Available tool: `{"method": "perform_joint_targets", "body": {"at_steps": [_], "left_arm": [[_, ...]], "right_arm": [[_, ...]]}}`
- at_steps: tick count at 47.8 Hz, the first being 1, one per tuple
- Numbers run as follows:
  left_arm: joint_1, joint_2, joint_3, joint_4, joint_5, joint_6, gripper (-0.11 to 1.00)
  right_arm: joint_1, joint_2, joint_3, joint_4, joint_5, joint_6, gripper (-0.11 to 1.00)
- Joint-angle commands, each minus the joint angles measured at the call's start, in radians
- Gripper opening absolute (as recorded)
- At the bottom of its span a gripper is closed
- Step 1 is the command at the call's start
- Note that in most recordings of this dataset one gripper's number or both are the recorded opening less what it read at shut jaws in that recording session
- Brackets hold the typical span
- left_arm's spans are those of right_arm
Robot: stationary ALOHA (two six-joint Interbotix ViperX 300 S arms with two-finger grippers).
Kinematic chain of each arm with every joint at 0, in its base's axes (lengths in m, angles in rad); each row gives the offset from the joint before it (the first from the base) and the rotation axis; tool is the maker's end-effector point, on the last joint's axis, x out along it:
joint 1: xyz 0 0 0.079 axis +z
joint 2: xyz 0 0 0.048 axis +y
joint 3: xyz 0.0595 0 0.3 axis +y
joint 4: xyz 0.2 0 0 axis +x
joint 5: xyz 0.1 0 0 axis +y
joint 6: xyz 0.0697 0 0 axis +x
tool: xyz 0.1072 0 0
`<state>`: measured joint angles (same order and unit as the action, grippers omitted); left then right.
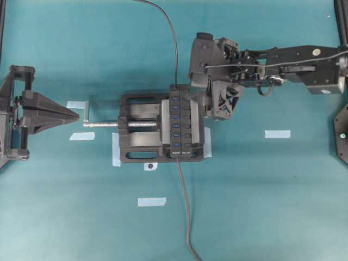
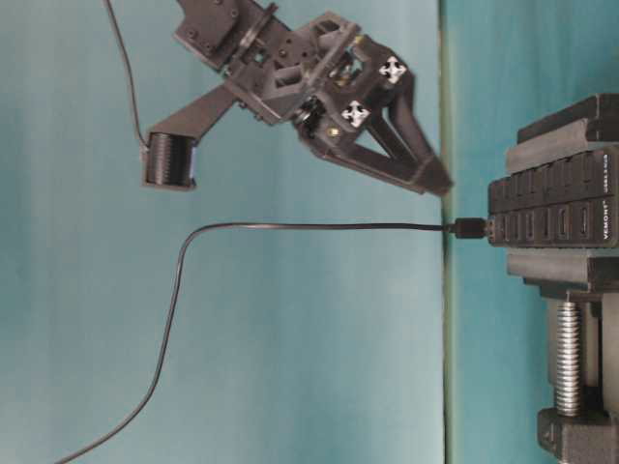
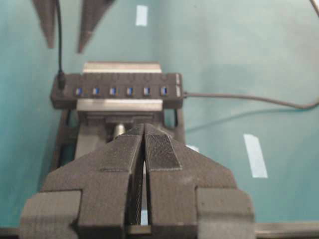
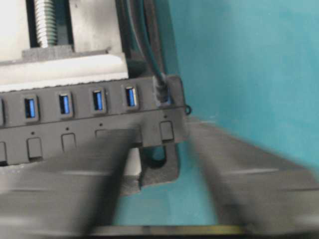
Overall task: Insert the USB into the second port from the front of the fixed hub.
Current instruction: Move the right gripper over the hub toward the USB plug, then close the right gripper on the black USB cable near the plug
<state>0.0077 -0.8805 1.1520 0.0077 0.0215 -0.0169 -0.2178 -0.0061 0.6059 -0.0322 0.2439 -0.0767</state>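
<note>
The fixed hub (image 1: 187, 122) (image 2: 561, 193) (image 3: 119, 82) (image 4: 79, 129) is a black bar with blue slots, clamped in a vise. The USB (image 1: 176, 87) (image 2: 471, 229) (image 3: 61, 79) (image 4: 160, 92) stands plugged into the slot at the hub's far end. Its thin cable (image 1: 173, 38) (image 2: 290, 226) trails off loose. My right gripper (image 1: 207, 104) (image 2: 435, 179) (image 4: 163, 130) hovers beside that end of the hub. It is open, its fingers blurred and wide apart, touching neither plug nor cable. My left gripper (image 1: 76, 114) (image 3: 144, 127) is shut and empty, off to the left, pointing at the vise.
The black vise (image 1: 138, 128) has a silver screw (image 1: 109, 124) and handle pointing toward my left gripper. The hub's own lead (image 1: 185, 206) (image 3: 249, 98) runs off its near end toward the front edge. Blue tape strips (image 1: 277, 134) (image 1: 151, 202) lie on the teal table.
</note>
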Motion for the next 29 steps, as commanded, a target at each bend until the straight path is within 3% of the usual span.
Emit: {"method": "perform_joint_targets", "body": {"at_steps": [1,4,10,29], "left_arm": [[0.002,0.003,-0.012,0.002,-0.005,-0.002,0.00],[0.002,0.003,-0.012,0.003,-0.005,-0.002,0.00],[0.000,0.000,-0.012,0.003,-0.005,-0.002,0.00],[0.002,-0.012,-0.009,0.003,-0.005,-0.018,0.00]], "right_arm": [[-0.002,-0.005,-0.023,0.002,-0.003,-0.002,0.87],[-0.002,-0.002,-0.025,0.002,-0.008,-0.002,0.95],[-0.003,0.006,-0.037,0.002,-0.014,-0.003,0.90],[-0.003,0.086,-0.098,0.002,-0.034,-0.009,0.90]]}}
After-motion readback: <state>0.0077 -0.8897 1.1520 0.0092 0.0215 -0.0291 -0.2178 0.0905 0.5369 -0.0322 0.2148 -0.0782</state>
